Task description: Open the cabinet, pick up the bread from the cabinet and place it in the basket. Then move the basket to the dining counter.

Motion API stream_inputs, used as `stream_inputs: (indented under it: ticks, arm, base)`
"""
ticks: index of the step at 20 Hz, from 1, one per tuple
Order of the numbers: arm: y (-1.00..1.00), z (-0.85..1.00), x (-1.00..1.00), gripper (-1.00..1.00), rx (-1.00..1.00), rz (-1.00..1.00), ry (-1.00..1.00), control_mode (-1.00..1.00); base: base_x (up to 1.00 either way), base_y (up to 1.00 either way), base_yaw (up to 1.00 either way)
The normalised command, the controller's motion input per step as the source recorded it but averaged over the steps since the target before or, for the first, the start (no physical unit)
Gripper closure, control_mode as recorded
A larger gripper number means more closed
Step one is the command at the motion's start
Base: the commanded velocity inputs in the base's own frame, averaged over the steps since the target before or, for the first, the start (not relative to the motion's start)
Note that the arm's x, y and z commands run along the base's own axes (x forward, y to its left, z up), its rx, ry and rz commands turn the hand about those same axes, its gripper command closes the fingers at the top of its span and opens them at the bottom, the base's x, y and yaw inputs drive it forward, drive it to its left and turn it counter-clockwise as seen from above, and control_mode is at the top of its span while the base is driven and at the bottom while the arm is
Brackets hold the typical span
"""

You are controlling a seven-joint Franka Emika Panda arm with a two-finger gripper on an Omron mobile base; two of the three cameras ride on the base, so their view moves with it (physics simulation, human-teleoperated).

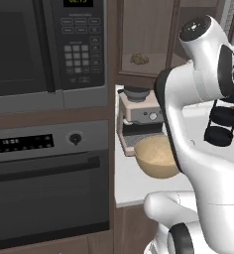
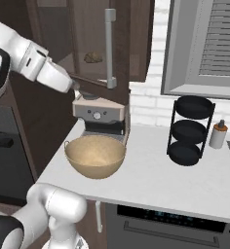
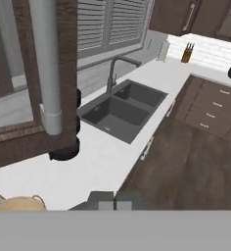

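The dark brown cabinet [image 2: 136, 44] hangs above the coffee machine. Its see-through door carries a long silver handle [image 2: 109, 46]. The small golden-brown bread [image 2: 92, 57] lies on the shelf behind the panel, and the left base view also shows the bread [image 1: 139, 58]. The tan basket [image 2: 95, 155] stands on the white worktop in front of the coffee machine. In the hand view my gripper [image 3: 115, 200] is shut with nothing between its tips. There the handle [image 3: 46, 63] rises close by at the upper left, apart from the tips. The dining counter is out of view.
A coffee machine [image 2: 100, 114] stands right behind the basket. A black three-tier rack [image 2: 189, 129] and a small bottle [image 2: 218, 133] stand to the right under the window. A microwave [image 1: 44, 44] and an oven [image 1: 44, 183] fill the wall at left. A dark sink [image 3: 122, 110] lies further along the worktop.
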Motion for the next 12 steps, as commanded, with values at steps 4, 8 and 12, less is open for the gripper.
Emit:
stream_inputs:
  ticks: [4,8,12]
  arm:
    - [0.07,0.0,-0.09,-1.0,0.0,-0.03,0.0,-1.0]
    - [-0.58,-0.06,-0.05,-1.0,0.37,0.0,0.01,-1.0]
    - [-1.0,-0.07,-0.02,-1.0,0.98,0.09,-0.09,-1.0]
  base:
    - [0.0,0.0,0.0]
    - [0.0,0.0,0.0]
    - [0.0,0.0,0.0]
